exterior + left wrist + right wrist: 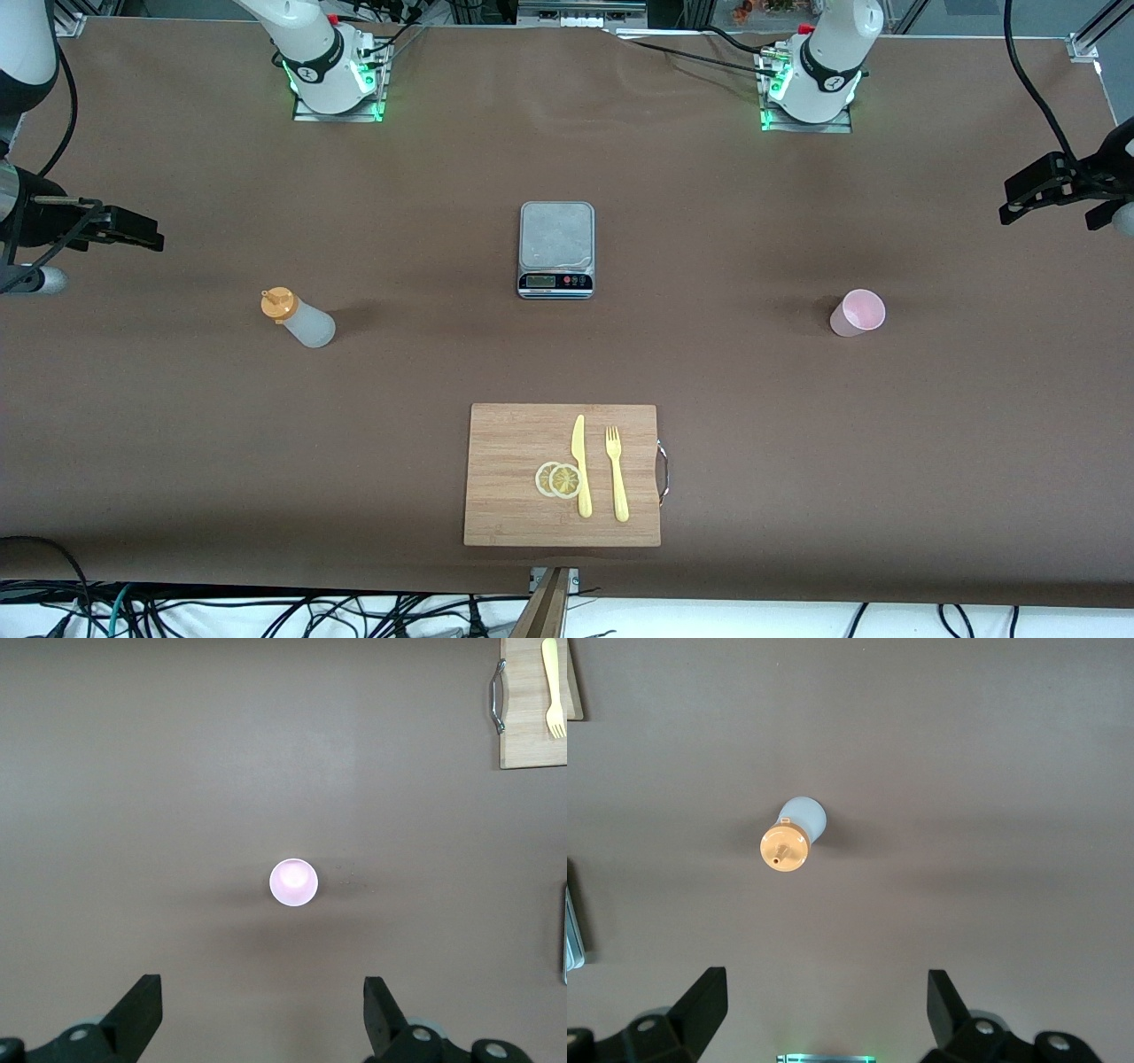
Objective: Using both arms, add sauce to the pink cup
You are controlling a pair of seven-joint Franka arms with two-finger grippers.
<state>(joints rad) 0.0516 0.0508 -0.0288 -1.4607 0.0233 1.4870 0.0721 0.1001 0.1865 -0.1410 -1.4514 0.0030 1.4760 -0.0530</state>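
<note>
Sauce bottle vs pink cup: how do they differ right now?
The sauce bottle is translucent whitish and closed by an orange nozzle cap; the pink cup is pale pink with an open, empty-looking mouth. The bottle stands toward the right arm's end of the table, under the open right gripper; the cup toward the left arm's end, under the open left gripper. Both stand upright and untouched.

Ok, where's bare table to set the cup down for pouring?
Bare cloth lies between the sauce bottle and kitchen scale, and between the scale and pink cup. The cutting board is crowded with knife, fork and lemon slices.
</note>
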